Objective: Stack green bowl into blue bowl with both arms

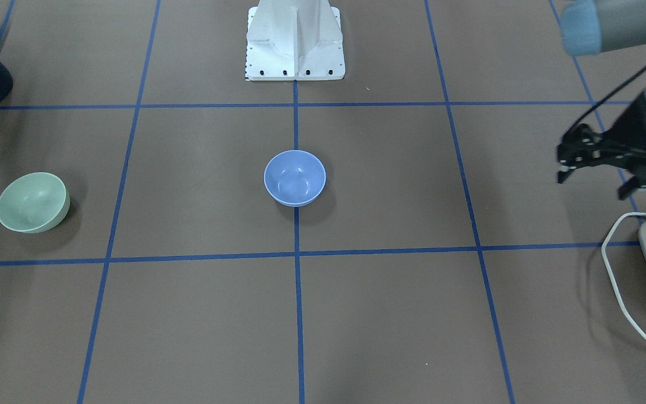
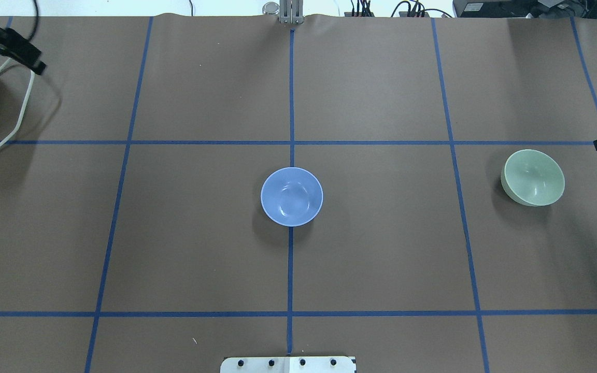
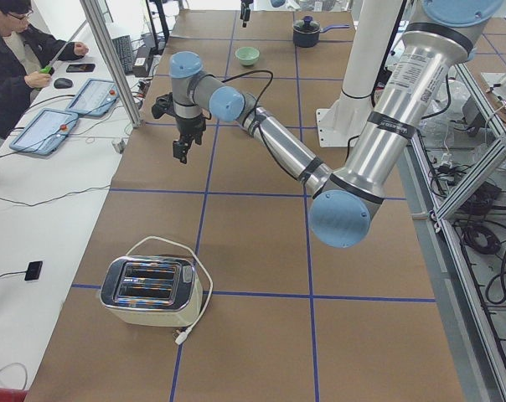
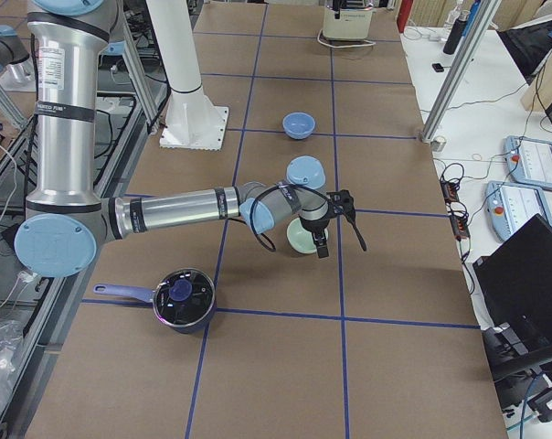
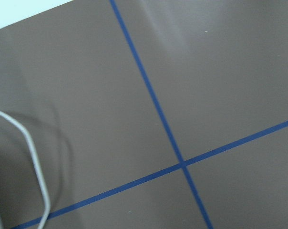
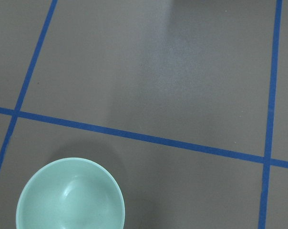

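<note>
Green bowl [image 2: 532, 177] lies near the right jaws, state unclear; distant left jaws spread.

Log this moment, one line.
green bowl: on table | blue bowl: centre, empty | left hand: open, empty | right hand: near green bowl, state unclear

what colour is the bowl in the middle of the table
That bowl is plain glossy periwinkle blue, no pattern; clearest in the overhead exterior view.
</note>
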`<state>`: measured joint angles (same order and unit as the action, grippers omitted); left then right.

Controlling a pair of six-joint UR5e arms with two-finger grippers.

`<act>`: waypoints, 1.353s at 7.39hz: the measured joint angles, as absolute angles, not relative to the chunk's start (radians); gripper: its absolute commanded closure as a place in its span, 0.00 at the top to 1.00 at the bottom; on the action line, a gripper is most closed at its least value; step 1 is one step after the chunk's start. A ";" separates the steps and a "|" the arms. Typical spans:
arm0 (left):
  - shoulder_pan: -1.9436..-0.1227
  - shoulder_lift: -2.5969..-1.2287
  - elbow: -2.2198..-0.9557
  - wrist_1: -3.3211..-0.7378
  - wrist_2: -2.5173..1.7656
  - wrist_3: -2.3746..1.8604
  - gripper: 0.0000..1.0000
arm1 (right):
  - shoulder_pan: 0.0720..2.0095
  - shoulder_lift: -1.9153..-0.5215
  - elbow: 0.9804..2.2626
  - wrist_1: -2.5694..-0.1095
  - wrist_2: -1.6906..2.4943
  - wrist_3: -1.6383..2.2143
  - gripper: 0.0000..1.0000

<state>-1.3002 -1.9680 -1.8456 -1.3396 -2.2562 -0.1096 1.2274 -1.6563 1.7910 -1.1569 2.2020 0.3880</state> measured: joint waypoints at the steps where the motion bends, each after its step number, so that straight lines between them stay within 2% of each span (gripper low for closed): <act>1: -1.415 -1.933 -1.827 -1.282 -2.266 0.078 0.99 | 1.186 -1.651 1.776 -1.157 2.174 0.388 0.98; 3: -1.573 -1.870 -1.737 -1.252 -2.263 0.376 0.99 | 1.138 -1.642 1.734 -1.152 2.154 0.387 0.90; 5: -1.666 -1.821 -1.655 -1.270 -2.276 0.491 0.99 | 1.104 -1.610 1.685 -1.147 2.153 0.387 0.89; 6: -1.702 -1.797 -1.645 -1.291 -2.298 0.498 0.99 | 1.090 -1.582 1.655 -1.144 2.155 0.387 0.77; 7: -1.719 -1.785 -1.642 -1.303 -2.311 0.499 0.99 | 1.078 -1.562 1.631 -1.143 2.157 0.387 0.51; 8: -1.726 -1.781 -1.642 -1.308 -2.317 0.499 0.99 | 1.071 -1.553 1.614 -1.143 2.158 0.386 0.20; 9: -1.728 -1.780 -1.641 -1.310 -2.320 0.498 0.99 | 1.069 -1.551 1.604 -1.143 2.160 0.383 0.00; 10: -1.728 -1.780 -1.642 -1.315 -2.320 0.497 0.99 | 1.068 -1.550 1.600 -1.142 2.162 0.382 0.00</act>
<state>-1.7282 -1.7798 -1.6423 -1.3154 -2.3204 0.4965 1.0677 -1.5500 1.5995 -1.1425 2.1620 0.3816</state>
